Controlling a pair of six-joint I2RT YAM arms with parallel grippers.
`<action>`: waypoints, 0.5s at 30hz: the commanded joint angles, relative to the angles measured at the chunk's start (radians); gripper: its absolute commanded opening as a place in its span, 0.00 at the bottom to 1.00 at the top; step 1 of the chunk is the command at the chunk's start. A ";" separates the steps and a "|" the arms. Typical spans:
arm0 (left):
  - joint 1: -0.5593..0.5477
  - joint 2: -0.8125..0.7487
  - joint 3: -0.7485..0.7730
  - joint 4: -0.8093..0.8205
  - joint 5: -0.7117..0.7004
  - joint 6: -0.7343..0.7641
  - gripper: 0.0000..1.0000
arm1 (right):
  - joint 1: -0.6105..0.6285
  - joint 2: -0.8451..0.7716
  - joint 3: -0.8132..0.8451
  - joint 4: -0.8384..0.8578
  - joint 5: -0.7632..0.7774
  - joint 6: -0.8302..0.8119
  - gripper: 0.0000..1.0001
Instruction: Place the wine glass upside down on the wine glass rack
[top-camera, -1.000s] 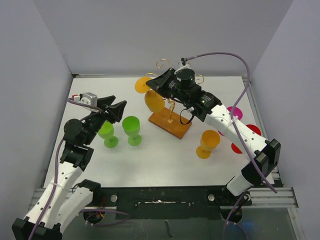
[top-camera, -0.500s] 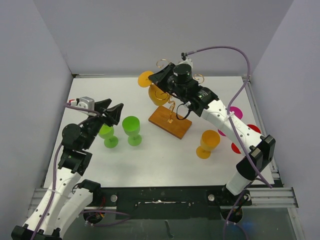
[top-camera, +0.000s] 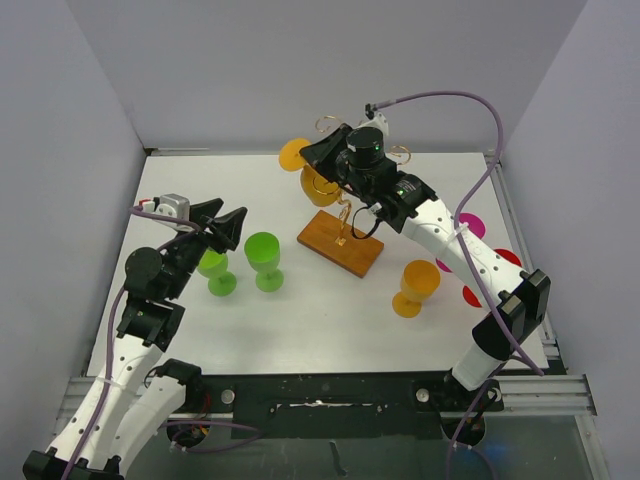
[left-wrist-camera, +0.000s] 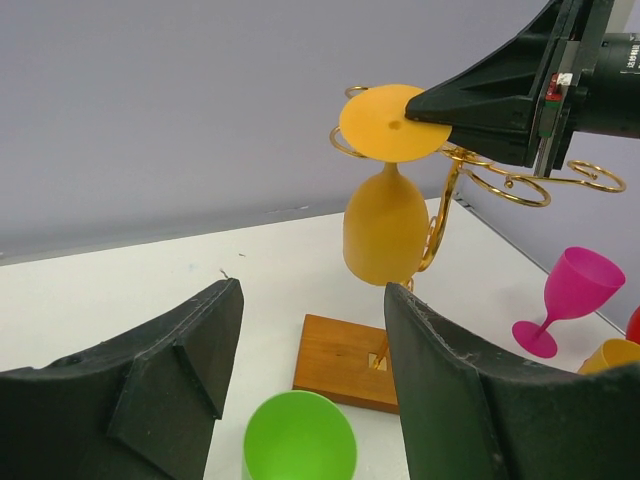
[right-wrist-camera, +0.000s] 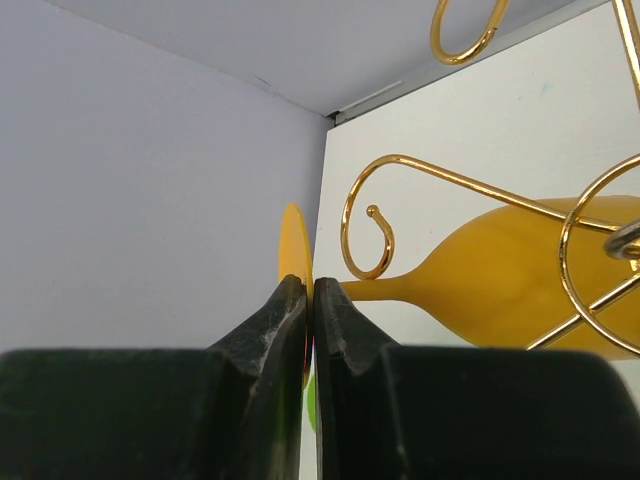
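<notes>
My right gripper (top-camera: 318, 157) is shut on the flat foot of an orange wine glass (top-camera: 312, 186) and holds it upside down, bowl hanging, beside the gold wire rack (top-camera: 345, 215) on its brown wooden base (top-camera: 340, 247). In the right wrist view the fingers (right-wrist-camera: 290, 310) pinch the foot disc (right-wrist-camera: 293, 245), and the stem (right-wrist-camera: 375, 290) lies against a gold scroll arm (right-wrist-camera: 365, 225). In the left wrist view the glass (left-wrist-camera: 385, 220) hangs next to the rack's scrolls (left-wrist-camera: 500, 185). My left gripper (top-camera: 225, 222) is open and empty above the green glasses.
Two green glasses (top-camera: 263, 260) (top-camera: 214, 270) stand at the left. An orange glass (top-camera: 414, 287) stands right of the base. A pink glass (left-wrist-camera: 570, 295) and red items (top-camera: 505, 262) lie at the right edge. Grey walls enclose the table.
My right gripper has moved the orange glass back toward the rack's scroll arms. The left gripper has shifted slightly and then stayed still.
</notes>
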 joint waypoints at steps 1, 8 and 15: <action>0.002 -0.006 0.010 0.039 -0.011 0.004 0.57 | -0.017 -0.020 -0.005 0.115 0.047 0.000 0.00; 0.002 0.004 0.010 0.046 -0.013 -0.024 0.57 | -0.018 -0.064 -0.087 0.164 0.078 0.072 0.00; 0.002 0.054 0.046 0.083 -0.028 -0.199 0.61 | -0.018 -0.111 -0.159 0.184 0.112 0.126 0.00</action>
